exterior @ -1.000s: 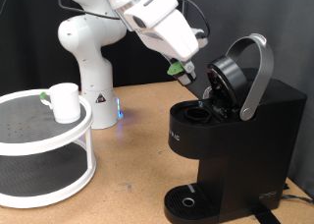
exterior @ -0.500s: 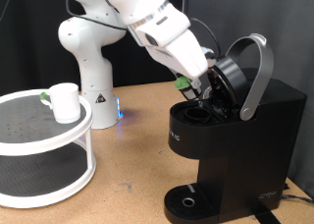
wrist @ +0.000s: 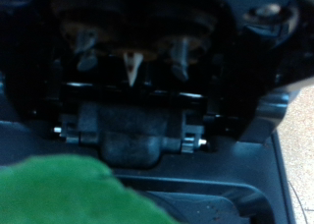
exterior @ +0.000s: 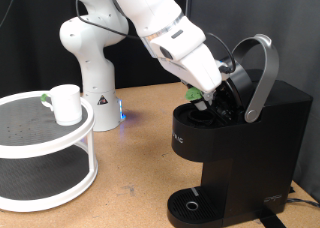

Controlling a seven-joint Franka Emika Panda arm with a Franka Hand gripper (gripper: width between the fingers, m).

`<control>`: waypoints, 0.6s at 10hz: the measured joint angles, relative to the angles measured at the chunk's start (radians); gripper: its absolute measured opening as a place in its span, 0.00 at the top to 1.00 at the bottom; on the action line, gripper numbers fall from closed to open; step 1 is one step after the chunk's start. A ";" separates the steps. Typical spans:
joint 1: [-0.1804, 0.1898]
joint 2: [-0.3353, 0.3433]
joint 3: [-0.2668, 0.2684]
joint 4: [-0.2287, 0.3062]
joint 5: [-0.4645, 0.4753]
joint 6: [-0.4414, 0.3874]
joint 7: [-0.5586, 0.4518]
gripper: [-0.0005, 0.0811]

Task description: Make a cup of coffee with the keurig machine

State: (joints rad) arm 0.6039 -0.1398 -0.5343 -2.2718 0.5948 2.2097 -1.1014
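Observation:
The black keurig machine (exterior: 245, 138) stands at the exterior view's right with its silver-grey lid handle (exterior: 263, 73) raised and the pod chamber open. My gripper (exterior: 205, 96) reaches down to just above the open chamber, shut on a small pod with a green top (exterior: 193, 91). In the wrist view the green top (wrist: 59, 190) is a close blur, and the machine's open brew head (wrist: 132, 67) fills the rest of the picture. The white cup (exterior: 66, 103) stands on the top tier of a round white shelf (exterior: 30, 138) at the exterior view's left, far from the gripper.
The white robot base (exterior: 88, 63) stands behind the shelf. The machine's round drip tray (exterior: 190, 205) holds nothing. Bare brown tabletop (exterior: 140, 148) lies between shelf and machine.
The gripper has moved right and down with the pod, from beside the raised lid to just above the open chamber. The cup and machine have not moved.

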 joint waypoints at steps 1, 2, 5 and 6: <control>0.000 0.008 0.001 0.000 0.000 0.000 0.000 0.42; 0.001 0.013 0.002 -0.001 0.000 0.000 0.000 0.42; 0.001 0.016 0.002 -0.007 -0.028 0.012 0.005 0.42; 0.001 0.016 0.002 -0.008 -0.046 0.023 0.009 0.42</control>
State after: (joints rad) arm 0.6045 -0.1239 -0.5323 -2.2798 0.5492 2.2327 -1.0920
